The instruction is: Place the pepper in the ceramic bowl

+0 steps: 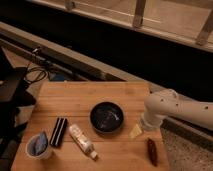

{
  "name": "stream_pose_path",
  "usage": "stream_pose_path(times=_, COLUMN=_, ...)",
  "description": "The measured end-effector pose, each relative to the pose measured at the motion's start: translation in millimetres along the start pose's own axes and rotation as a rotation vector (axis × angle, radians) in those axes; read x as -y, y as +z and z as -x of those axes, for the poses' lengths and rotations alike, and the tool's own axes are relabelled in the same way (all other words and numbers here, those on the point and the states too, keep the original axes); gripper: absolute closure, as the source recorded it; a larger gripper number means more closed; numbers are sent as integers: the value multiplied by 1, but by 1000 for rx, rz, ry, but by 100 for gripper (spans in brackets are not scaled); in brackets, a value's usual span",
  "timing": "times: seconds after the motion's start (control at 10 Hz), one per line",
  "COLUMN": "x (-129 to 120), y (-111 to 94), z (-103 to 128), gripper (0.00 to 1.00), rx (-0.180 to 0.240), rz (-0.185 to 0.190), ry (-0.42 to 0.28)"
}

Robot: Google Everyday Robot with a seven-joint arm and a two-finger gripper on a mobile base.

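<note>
Whether the gripper (136, 131) is spread or closed cannot be told; it shows only as a pale tip under the white arm (165, 107), low over the wooden table (75, 95), just beside the right rim of the ceramic bowl (107, 118). The pepper (152, 151) lies flat on the table near the front right corner, apart from the gripper and untouched. The step in hand looks like the reach: come down over the pepper's middle, jaws across its narrow width, close gently, lift clear of the rim, and release over the bowl's centre.
</note>
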Motion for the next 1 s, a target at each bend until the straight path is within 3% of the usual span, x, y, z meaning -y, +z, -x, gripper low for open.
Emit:
stream_pose_path(times=0.2, x=0, y=1, z=0, gripper=20, rx=-3, rz=-3, ry=-3)
stream_pose_path(times=0.4, x=9, y=15, z=-6, gripper=20, rx=-31, rz=-71, ry=34)
stream_pose_path(times=0.6, x=29, y=37, z=-19, gripper=20, rx=-72, rz=-102, ry=77)
stream_pose_path(times=0.9, x=45, y=61, z=-36, gripper=20, rx=-139, rz=-109, ry=124)
stream_pose_path(times=1.0, x=51, y=71, z=-47, gripper=20, rx=-173, rz=-84, ry=158)
